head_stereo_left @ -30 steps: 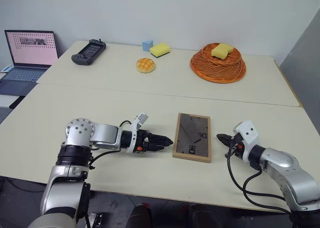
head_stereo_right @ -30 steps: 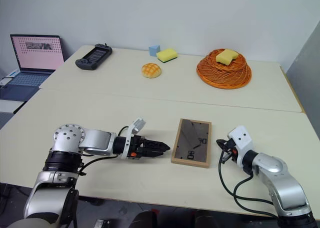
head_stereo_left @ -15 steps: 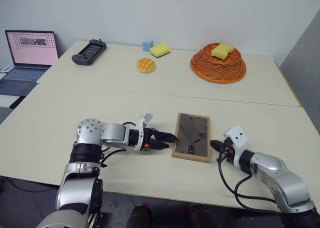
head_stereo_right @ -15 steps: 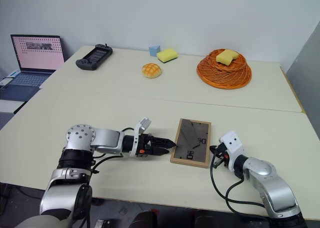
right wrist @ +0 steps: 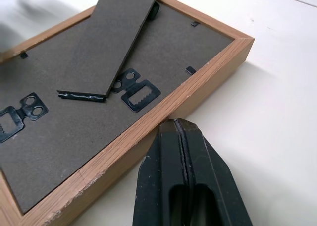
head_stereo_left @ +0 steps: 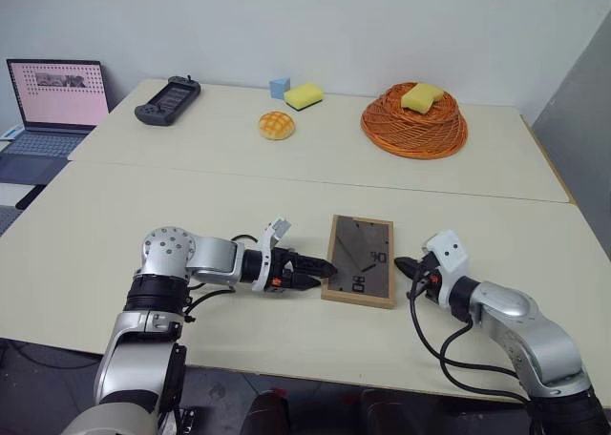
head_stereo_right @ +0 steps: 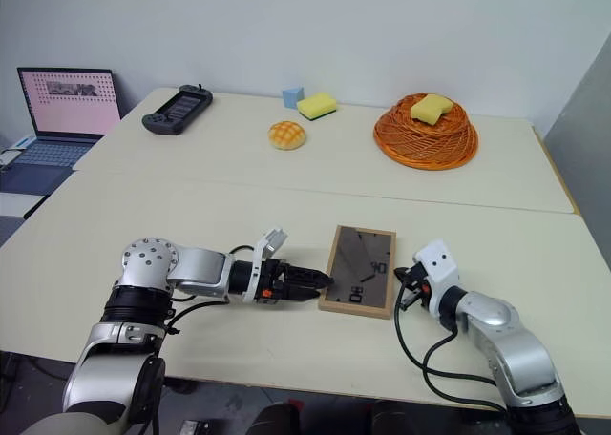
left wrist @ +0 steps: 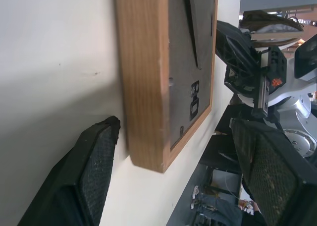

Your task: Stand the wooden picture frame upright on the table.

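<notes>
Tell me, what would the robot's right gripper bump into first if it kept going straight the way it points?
Most likely the wooden picture frame. The shut right gripper points at its nearest long edge, almost touching, with the frame lying back-up on the table.

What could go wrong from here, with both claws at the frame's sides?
1. The frame lies flat, backing up, on the table. The right claw is shut at its edge, so it can only push; the frame may slide instead of lifting.
2. The left claw is open at the opposite edge, one finger low beside the wood; closing may nudge rather than grip.
3. The stand looks barely folded out, so the frame could topple once upright.
</notes>
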Tool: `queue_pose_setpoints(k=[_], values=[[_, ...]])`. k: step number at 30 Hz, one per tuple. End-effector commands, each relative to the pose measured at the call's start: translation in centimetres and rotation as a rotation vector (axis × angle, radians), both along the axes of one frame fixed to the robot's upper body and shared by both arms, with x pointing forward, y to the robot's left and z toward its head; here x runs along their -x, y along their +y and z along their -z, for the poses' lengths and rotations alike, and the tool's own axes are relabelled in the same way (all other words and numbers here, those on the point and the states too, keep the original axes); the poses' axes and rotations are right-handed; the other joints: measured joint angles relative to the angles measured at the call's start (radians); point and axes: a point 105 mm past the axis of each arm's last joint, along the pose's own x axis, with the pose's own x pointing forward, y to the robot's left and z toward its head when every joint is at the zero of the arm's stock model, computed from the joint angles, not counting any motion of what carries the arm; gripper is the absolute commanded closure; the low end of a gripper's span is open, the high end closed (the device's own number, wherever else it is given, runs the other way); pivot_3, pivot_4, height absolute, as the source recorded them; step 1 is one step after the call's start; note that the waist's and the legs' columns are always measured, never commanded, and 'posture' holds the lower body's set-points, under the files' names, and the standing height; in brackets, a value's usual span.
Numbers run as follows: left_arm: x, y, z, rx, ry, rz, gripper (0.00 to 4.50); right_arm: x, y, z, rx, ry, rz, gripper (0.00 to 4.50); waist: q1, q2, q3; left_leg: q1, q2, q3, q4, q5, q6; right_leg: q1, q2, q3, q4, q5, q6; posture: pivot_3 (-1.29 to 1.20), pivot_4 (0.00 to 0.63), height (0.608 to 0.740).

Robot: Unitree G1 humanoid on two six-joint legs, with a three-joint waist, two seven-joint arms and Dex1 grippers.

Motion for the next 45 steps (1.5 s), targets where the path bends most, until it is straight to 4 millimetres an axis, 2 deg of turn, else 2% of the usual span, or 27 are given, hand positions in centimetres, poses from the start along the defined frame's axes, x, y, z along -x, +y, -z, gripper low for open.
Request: queue_pose_setpoints(k=[1,12,14,17,20,25,29,32,39,45], values=[[0.3,0.0,0.2,-0.019,0.010,0.018,0.68,0.0,1.3,-1.8,-0.022,-0.063,-0.028,4.50,0.000,0.000,0.000,0.000,0.000,0.000,0.000,0.000,0.000,0.000,0.000,0.000,0.000,0.000,0.000,0.00,0.150,0.740],[0.1,-0.1,0.1,-0.015,0.005,0.008,0.68,-0.2,2.8,-2.7,-0.107,-0.059,-0.011,4.50,0.001,0.000,0.000,0.000,0.000,0.000,0.000,0.000,0.000,0.000,0.000,0.000,0.000,0.000,0.000,0.00,0.150,0.740],[0.1,-0.1,0.1,-0.013,0.004,0.007,0.68,-0.1,2.8,-2.3,-0.092,-0.046,-0.008,4.50,0.002,0.000,0.000,0.000,0.000,0.000,0.000,0.000,0.000,0.000,0.000,0.000,0.000,0.000,0.000,0.00,0.150,0.740],[0.2,-0.1,0.0,-0.011,0.001,0.008,0.68,-0.1,0.9,-0.8,0.027,-0.031,0.021,4.50,0.006,0.000,0.000,0.000,-0.001,0.000,0.000,0.000,0.000,0.000,-0.001,0.000,-0.001,0.000,0.000,0.00,0.150,0.740],[0.2,0.0,0.0,-0.012,0.002,0.006,0.68,0.0,-0.8,-0.6,0.055,-0.025,0.042,4.50,0.007,0.000,0.000,0.000,-0.001,0.000,0.000,0.000,0.000,0.000,-0.001,0.000,-0.001,0.000,0.000,0.00,0.150,0.740],[0.1,0.1,0.1,-0.014,0.004,0.001,0.68,0.8,-1.7,0.3,0.094,0.010,0.028,4.50,0.005,0.000,0.000,0.000,-0.001,0.000,0.000,0.000,0.000,0.000,0.000,0.000,-0.001,0.000,0.000,0.00,0.150,0.740],[0.2,0.0,0.1,-0.010,0.004,0.003,0.68,1.5,-1.2,1.6,0.096,0.051,0.008,4.50,0.004,0.000,0.000,0.000,-0.001,-0.001,0.000,0.000,0.000,0.000,0.000,0.000,-0.001,0.000,0.000,0.00,0.150,0.740],[0.2,0.0,0.1,-0.013,0.005,0.003,0.68,1.6,0.1,2.3,0.072,0.075,-0.021,4.50,0.004,0.000,-0.001,0.000,-0.001,-0.001,0.000,0.000,0.000,0.000,0.000,0.000,-0.001,0.000,0.000,0.00,0.150,0.740],[0.1,0.1,0.1,-0.016,0.003,-0.001,0.68,0.8,2.3,0.4,-0.015,0.035,-0.046,4.50,0.003,0.000,-0.001,0.000,-0.001,-0.001,0.000,0.000,0.000,0.001,0.000,0.000,-0.001,0.000,0.000,0.00,0.150,0.740],[0.2,0.2,0.1,-0.016,0.003,-0.003,0.68,0.3,2.6,-0.2,-0.033,0.021,-0.037,4.50,0.003,0.000,0.000,0.000,-0.001,-0.001,0.000,0.000,0.000,0.000,0.000,0.000,-0.001,0.000,0.000,0.00,0.150,0.740]])
